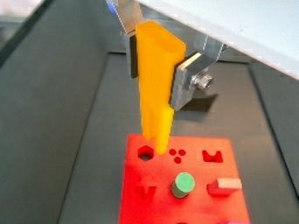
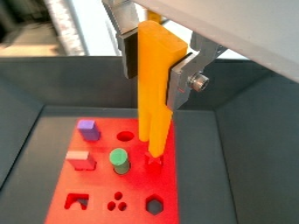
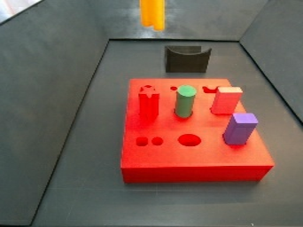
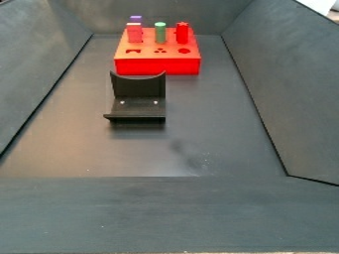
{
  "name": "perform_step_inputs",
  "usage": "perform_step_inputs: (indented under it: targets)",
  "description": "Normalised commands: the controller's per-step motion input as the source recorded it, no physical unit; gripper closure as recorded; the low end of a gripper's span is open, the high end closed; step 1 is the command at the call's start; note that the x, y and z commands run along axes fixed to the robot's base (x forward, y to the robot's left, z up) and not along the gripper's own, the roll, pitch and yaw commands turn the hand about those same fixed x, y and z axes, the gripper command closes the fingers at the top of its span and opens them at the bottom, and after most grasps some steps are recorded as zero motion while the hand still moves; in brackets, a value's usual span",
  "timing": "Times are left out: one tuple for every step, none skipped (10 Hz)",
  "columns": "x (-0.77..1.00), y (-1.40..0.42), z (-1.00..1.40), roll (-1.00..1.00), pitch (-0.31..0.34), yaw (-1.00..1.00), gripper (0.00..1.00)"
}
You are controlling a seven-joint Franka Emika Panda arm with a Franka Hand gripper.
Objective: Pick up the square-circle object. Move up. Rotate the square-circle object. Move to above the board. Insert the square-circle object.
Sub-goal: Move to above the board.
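My gripper [image 1: 156,70] is shut on the square-circle object [image 1: 156,87], a long orange-yellow piece that hangs straight down between the silver fingers [image 1: 187,83]. It shows the same way in both wrist views [image 2: 153,87]. Its lower end hangs over the red board [image 1: 140,188], well above it. In a side view only the object's lower end [image 3: 153,12] shows at the upper edge, high above the far side of the board [image 3: 196,164]; the gripper is out of that view. The board also shows in the wrist view [image 2: 176,188] and far off in a side view [image 4: 159,63].
The board bears a red peg [image 3: 148,105], a green cylinder peg [image 3: 186,100], a pink-red block [image 3: 228,99] and a purple block peg [image 3: 242,129]. The dark fixture [image 3: 187,58] stands on the floor beyond it [image 4: 137,96]. Grey walls enclose the floor.
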Motion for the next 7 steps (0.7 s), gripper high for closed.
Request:
perform_step_inputs:
  targets:
    - [0.08, -0.09, 0.02, 0.06, 0.156, 1.00, 1.00]
    - [0.08, -0.07, 0.02, 0.07, 0.171, 1.00, 1.00]
    - [0.09, -0.05, 0.02, 0.08, 0.191, 1.00, 1.00]
    - [0.09, -0.05, 0.02, 0.09, 0.218, 1.00, 1.00]
    - [0.09, -0.04, 0.01, 0.10, 0.245, 1.00, 1.00]
    - [0.09, -0.04, 0.02, 0.12, 0.276, 1.00, 1.00]
    - [0.09, -0.03, 0.02, 0.15, 0.301, 0.92, 1.00]
